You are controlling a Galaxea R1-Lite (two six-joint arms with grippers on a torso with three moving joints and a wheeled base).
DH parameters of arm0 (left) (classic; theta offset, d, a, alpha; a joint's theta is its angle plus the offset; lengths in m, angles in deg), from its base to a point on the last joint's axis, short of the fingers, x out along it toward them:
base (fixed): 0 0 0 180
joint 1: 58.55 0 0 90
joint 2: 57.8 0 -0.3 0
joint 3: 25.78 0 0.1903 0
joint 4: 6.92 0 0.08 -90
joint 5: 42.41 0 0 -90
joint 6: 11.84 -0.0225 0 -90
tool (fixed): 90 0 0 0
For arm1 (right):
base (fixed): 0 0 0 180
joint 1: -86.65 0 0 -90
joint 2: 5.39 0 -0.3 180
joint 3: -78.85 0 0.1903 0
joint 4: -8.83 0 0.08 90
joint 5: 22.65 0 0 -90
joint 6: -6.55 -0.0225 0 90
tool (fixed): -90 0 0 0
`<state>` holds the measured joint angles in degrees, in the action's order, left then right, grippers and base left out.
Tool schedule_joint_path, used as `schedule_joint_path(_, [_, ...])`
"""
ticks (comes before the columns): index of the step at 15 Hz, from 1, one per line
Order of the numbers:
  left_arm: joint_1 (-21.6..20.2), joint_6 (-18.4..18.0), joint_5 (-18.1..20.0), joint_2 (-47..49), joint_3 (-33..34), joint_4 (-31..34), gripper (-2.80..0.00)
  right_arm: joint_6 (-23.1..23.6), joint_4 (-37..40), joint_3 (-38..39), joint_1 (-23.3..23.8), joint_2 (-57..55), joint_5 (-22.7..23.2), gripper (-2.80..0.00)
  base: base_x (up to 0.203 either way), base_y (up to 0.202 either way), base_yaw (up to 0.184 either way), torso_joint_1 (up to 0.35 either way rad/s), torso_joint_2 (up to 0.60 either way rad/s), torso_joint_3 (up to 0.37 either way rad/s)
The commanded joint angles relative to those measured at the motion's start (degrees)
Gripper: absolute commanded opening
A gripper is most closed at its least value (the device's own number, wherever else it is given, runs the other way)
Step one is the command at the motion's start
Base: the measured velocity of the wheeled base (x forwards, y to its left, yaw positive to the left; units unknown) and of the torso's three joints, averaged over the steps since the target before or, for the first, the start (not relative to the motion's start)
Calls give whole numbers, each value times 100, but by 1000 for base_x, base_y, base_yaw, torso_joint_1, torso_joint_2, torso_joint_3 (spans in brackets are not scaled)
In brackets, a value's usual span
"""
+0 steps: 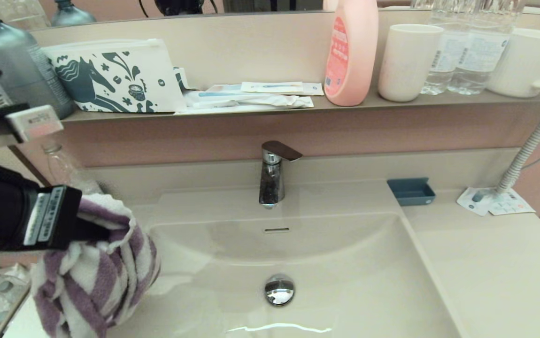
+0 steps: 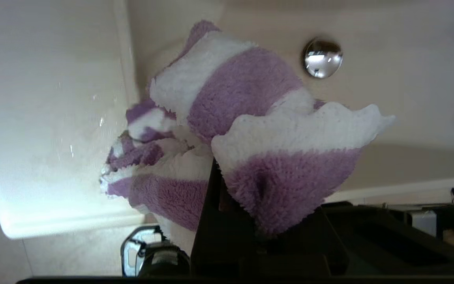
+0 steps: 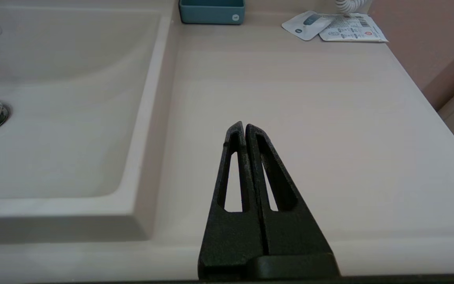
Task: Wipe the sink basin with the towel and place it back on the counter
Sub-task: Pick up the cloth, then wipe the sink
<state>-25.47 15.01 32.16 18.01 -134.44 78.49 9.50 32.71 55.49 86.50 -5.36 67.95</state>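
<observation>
Fingers of the left gripper point(image 1: 96, 230) pinch the towel point(image 1: 96, 277) over the sink basin point(image 1: 345, 263).

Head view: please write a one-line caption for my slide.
Left claw holds the striped towel at the left edge of the sink basin, above the counter.

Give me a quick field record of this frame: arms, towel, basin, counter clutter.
left gripper: shut on the towel, held at the basin's left edge
right gripper: jaws shut, nothing held, over the right counter
towel: bunched, hanging from the left gripper
sink basin: drain plug at centre
counter items: blue tray, sachets at back right
</observation>
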Motion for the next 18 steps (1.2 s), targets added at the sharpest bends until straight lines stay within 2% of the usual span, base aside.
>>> schedule_joint_path(1, [163, 21, -90, 173, -445, 115, -280, 4, -6, 0, -3, -2, 2, -280, 0, 0, 0, 0, 0, 0])
schedule_joint_path(4, [326, 22, -234, 292, -1275, 770, -280, 4, 0, 0, -2, -2, 2, -280, 0, 0, 0, 0, 0, 0])
schedule_joint_path(8, [383, -131, -508, 394, -2047, 1126, -280, 4, 1, 0, -9, -2, 2, -280, 0, 0, 0, 0, 0, 0])
schedule_joint_path(10, [391, -203, -667, 559, -2622, 1906, -280, 4, 1, 0, -2, -2, 2, -280, 0, 0, 0, 0, 0, 0])
schedule_joint_path(12, [540, -240, -1237, 596, -2651, 2136, -280, 4, -2, 0, -4, -2, 2, -280, 0, 0, 0, 0, 0, 0])
schedule_joint_path(16, [728, -577, -1943, 610, -2650, 2104, -280, 4, -4, 0, -10, -2, 2, -280, 0, 0, 0, 0, 0, 0])
schedule_joint_path(18, [992, -743, -2307, 606, -2650, 2024, -280, 4, 0, 0, -2, -2, 2, -280, 0, 0, 0, 0, 0, 0])
